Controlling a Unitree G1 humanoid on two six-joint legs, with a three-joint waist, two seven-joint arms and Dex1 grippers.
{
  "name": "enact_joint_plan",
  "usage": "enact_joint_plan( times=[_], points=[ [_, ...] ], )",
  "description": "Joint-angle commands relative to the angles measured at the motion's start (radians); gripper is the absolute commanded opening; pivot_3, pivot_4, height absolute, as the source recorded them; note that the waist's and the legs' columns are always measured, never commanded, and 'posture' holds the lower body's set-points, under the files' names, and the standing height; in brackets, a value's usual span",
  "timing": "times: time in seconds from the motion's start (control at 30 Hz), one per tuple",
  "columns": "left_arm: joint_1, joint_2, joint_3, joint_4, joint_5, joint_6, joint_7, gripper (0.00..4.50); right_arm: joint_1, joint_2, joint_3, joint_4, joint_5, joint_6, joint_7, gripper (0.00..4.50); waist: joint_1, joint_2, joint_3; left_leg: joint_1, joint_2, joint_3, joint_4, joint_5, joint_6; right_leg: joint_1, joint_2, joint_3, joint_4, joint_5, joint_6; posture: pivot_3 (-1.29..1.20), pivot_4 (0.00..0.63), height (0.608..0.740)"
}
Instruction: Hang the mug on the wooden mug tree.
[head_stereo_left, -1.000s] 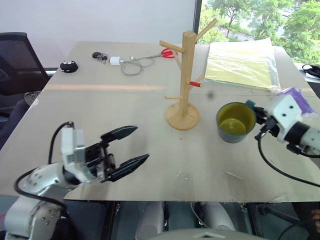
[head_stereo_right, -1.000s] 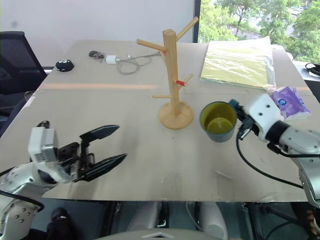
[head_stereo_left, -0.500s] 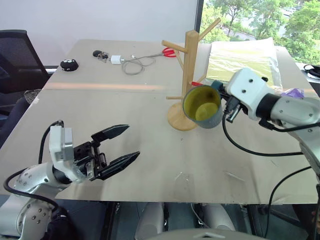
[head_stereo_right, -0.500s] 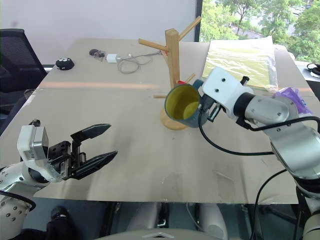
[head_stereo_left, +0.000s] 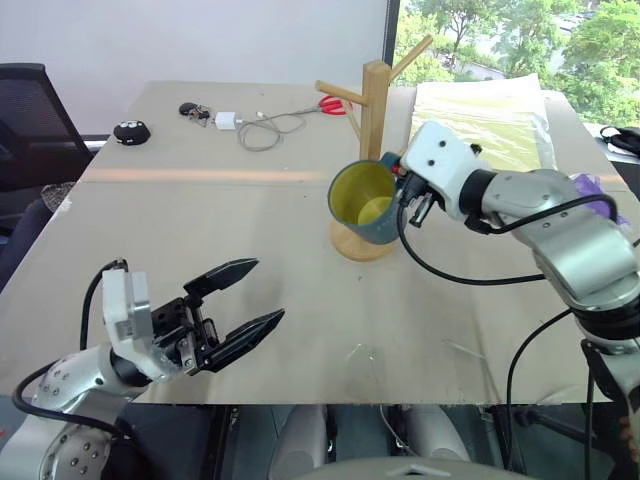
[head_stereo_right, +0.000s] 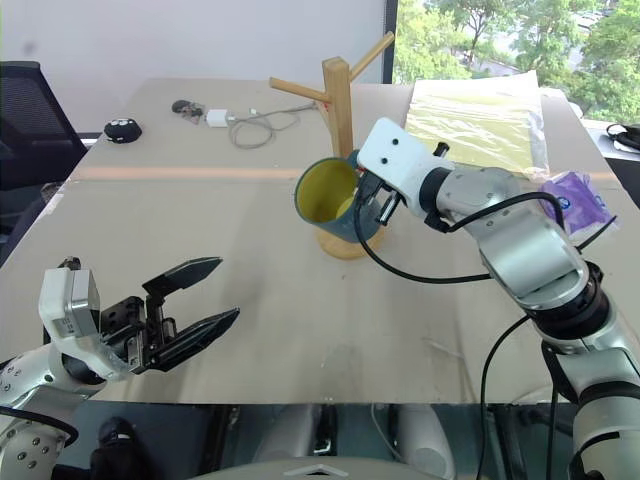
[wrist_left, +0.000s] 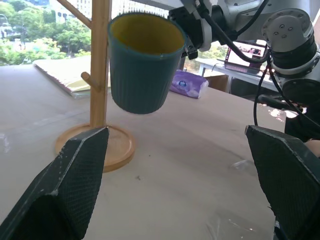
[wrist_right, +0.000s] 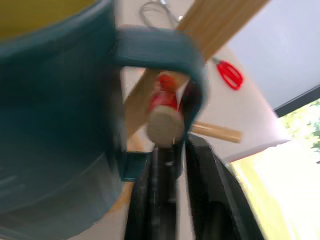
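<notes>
Your right gripper (wrist_right: 167, 165) holds mug (head_stereo_left: 365, 202) by handle, clear of tabletop (head_stereo_left: 200, 230), red-tipped peg of tree (head_stereo_left: 374, 110) through handle. Left gripper (head_stereo_left: 243, 303) spread wide, empty.

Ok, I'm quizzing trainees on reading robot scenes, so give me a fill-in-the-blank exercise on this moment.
1. The right gripper holds the mug by its ____.
2. The mug hangs in the air beside the wooden mug tree, above its round ____.
3. The inside of the mug is ____.
4. The left gripper has its fingers ____ and holds nothing.

Missing words: handle; base; yellow-green; open
</notes>
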Motion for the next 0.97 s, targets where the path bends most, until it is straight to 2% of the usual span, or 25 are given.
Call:
enact_joint_plan(
  times=[0.03, 0.07, 0.1, 0.33, 0.47, 0.53, 0.57, 0.6, 0.67, 0.8, 0.97],
  points=[
    [0.007, -0.005, 0.007, -0.038, 0.001, -0.025, 0.011, 4.5, -0.003, 0.005, -0.015, -0.022, -0.025, -0.015, -0.001, 1.92, 0.001, 0.0, 0.0, 0.0, 0.0, 0.0, 0.0, 0.0, 0.0, 0.0, 0.0, 0.0, 0.0, 0.0, 0.0, 0.0, 0.15, 0.74],
    [0.009, -0.004, 0.007, -0.04, -0.001, -0.025, 0.014, 4.5, 0.011, -0.002, -0.042, -0.034, -0.021, -0.034, 0.005, 2.48, 0.001, 0.0, 0.0, 0.0, 0.0, 0.0, 0.0, 0.0, 0.0, 0.0, 0.0, 0.0, 0.0, 0.0, 0.0, 0.0, 0.15, 0.74],
    [0.01, -0.003, 0.005, -0.042, -0.001, -0.024, 0.019, 4.5, 0.027, -0.009, -0.073, -0.048, -0.01, -0.054, 0.016, 2.66, 0.002, 0.0, 0.0, 0.0, 0.0, 0.0, 0.0, 0.0, 0.0, 0.0, 0.0, 0.0, 0.0, 0.0, 0.0, 0.0, 0.15, 0.74],
    [-0.029, 0.021, -0.039, -0.02, 0.037, 0.021, 0.095, 4.5, 0.27, -0.061, -0.463, -0.19, 0.235, -0.102, 0.177, 2.66, 0.008, -0.001, 0.0, 0.0, 0.0, -0.001, 0.0, -0.001, 0.001, 0.001, 0.0, -0.001, -0.001, 0.0, 0.0, 0.0, 0.15, 0.74],
    [-0.042, 0.048, -0.055, 0.013, 0.068, 0.039, 0.092, 4.5, 0.455, -0.106, -0.685, -0.215, 0.351, -0.107, 0.25, 2.66, 0.007, -0.001, 0.0, 0.0, 0.0, -0.001, -0.001, -0.001, 0.001, 0.001, 0.0, -0.001, -0.001, 0.0, 0.0, 0.0, 0.15, 0.74],
    [-0.039, 0.072, -0.054, 0.044, 0.094, 0.045, 0.08, 4.5, 0.618, -0.127, -0.799, -0.217, 0.38, -0.142, 0.317, 2.66, 0.01, -0.002, -0.001, 0.001, 0.0, -0.001, -0.001, -0.001, 0.001, 0.001, 0.0, 0.0, -0.001, 0.0, 0.0, 0.0, 0.15, 0.74],
    [-0.037, 0.085, -0.053, 0.062, 0.114, 0.044, 0.074, 4.5, 0.714, -0.132, -0.851, -0.215, 0.392, -0.161, 0.354, 3.2, 0.013, -0.003, -0.001, 0.001, 0.0, -0.002, -0.002, -0.001, 0.001, 0.002, 0.001, -0.001, -0.001, 0.0, 0.0, 0.0, 0.15, 0.74],
    [-0.034, 0.098, -0.05, 0.08, 0.128, 0.043, 0.065, 4.5, 0.802, -0.131, -0.887, -0.209, 0.386, -0.195, 0.374, 3.49, 0.015, -0.002, -0.001, 0.002, 0.0, -0.002, -0.003, -0.001, 0.001, 0.002, 0.001, -0.001, -0.001, 0.0, 0.0, 0.0, 0.15, 0.74],
    [-0.025, 0.115, -0.042, 0.116, 0.15, 0.033, 0.043, 4.5, 0.955, -0.119, -0.941, -0.186, 0.366, -0.268, 0.404, 4.41, 0.018, -0.002, -0.001, 0.002, 0.0, -0.001, -0.004, -0.001, 0.001, 0.002, 0.001, 0.0, -0.001, 0.0, 0.0, 0.0, 0.15, 0.74],
    [-0.011, 0.147, -0.011, 0.196, 0.179, 0.015, -0.022, 4.5, 1.19, -0.097, -0.996, -0.132, 0.325, -0.425, 0.475, 4.47, 0.013, -0.002, -0.001, 0.004, 0.0, 0.0, -0.004, -0.001, 0.001, 0.002, 0.002, 0.001, -0.001, -0.002, 0.004, 0.0, 0.15, 0.74],
    [-0.019, 0.17, -0.017, 0.227, 0.186, 0.032, -0.058, 4.5, 1.298, -0.079, -0.997, -0.086, 0.301, -0.537, 0.471, 4.47, 0.007, -0.002, -0.001, 0.005, 0.001, 0.001, -0.003, -0.001, 0.001, 0.002, 0.0, 0.002, -0.001, -0.003, 0.005, 0.0, 0.15, 0.74]
  ],
)
